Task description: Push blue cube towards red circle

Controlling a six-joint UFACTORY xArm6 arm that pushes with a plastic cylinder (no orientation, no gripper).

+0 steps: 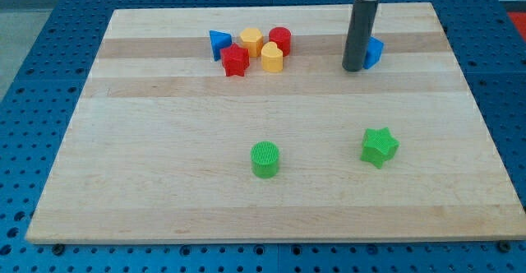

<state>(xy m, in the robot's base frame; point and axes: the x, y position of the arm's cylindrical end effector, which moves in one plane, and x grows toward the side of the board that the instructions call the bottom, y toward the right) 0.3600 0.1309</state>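
The blue cube [375, 52] sits near the view's top right, partly hidden behind my rod. My tip [353, 68] rests on the board touching or just beside the cube's left side. The red circle, a red cylinder [280, 39], stands to the view's left of the cube, at the right end of a cluster of blocks.
The cluster holds a blue triangle [219, 42], a red star [234, 60], a yellow hexagon [251, 39] and a yellow heart-like block [272, 57]. A green cylinder [265, 159] and a green star [379, 146] lie lower. The wooden board [164, 182] lies on a blue pegboard.
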